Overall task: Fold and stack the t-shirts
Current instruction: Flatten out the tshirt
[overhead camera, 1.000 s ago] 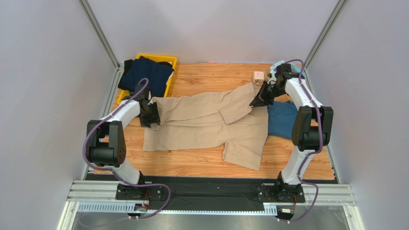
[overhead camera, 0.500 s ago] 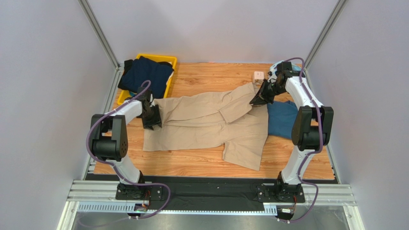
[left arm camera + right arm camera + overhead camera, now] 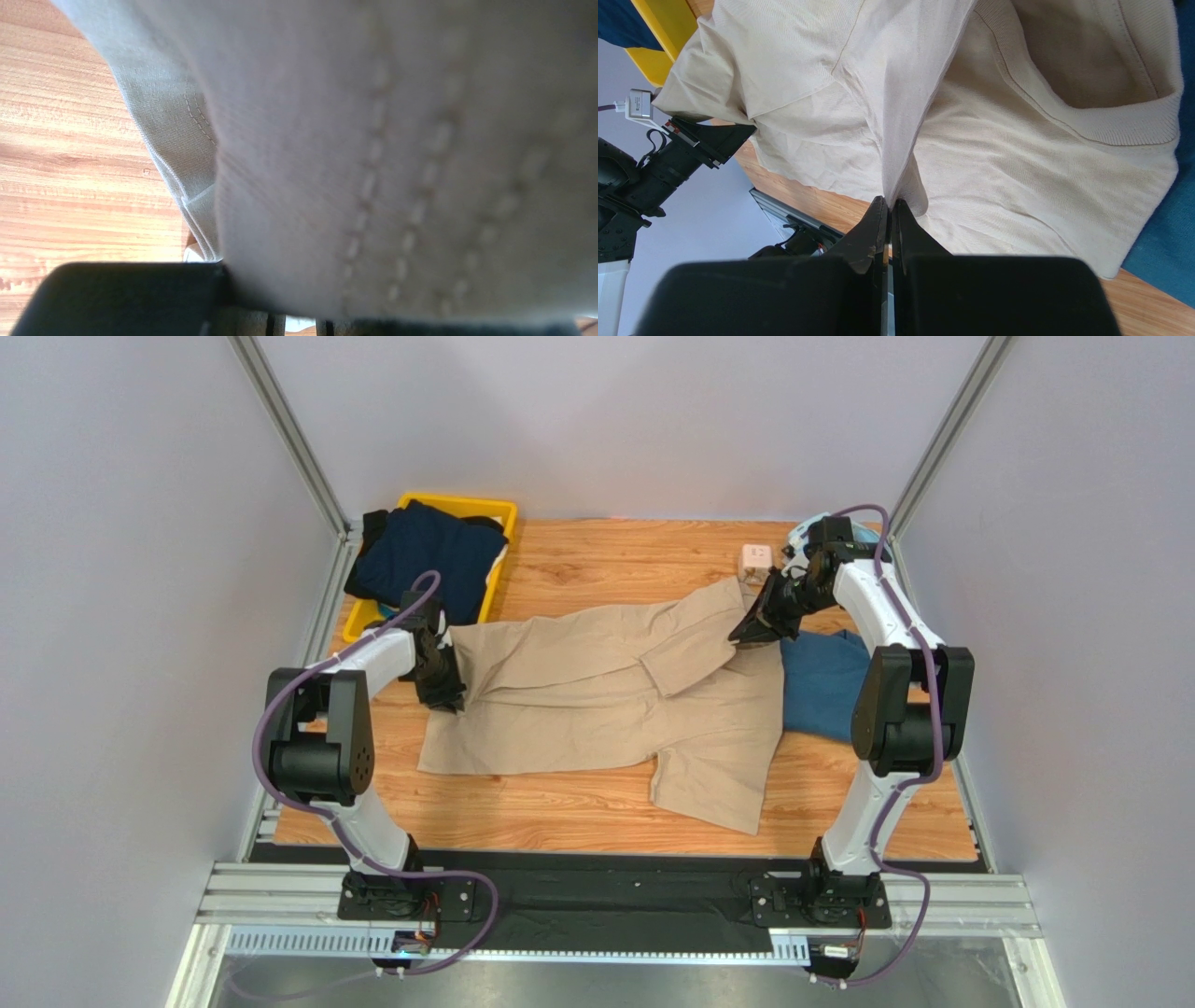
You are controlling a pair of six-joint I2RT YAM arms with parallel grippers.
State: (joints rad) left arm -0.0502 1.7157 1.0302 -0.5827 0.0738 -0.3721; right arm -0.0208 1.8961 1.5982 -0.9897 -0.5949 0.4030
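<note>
The large beige t-shirt (image 3: 617, 693) lies spread across the wooden table (image 3: 603, 819). My left gripper (image 3: 446, 683) sits at the shirt's left hem. In the left wrist view the stitched hem (image 3: 393, 175) fills the space over the jaws and hides the fingertips; only one dark finger (image 3: 126, 294) shows. My right gripper (image 3: 890, 203) is shut on a raised fold of the beige shirt (image 3: 906, 119) near its collar (image 3: 1116, 119), at the table's back right (image 3: 753, 623). A teal-blue t-shirt (image 3: 828, 686) lies partly under the beige one. A dark navy t-shirt (image 3: 428, 546) is heaped in the bin.
A yellow bin (image 3: 501, 515) stands at the back left corner. A small pale cube (image 3: 758, 557) and a light-blue object (image 3: 809, 532) sit at the back right by the right arm. Grey walls with metal posts enclose the table.
My left gripper has come down a little at the shirt's left edge and its jaws have closed in on the hem. The right gripper keeps its hold, hardly moved.
</note>
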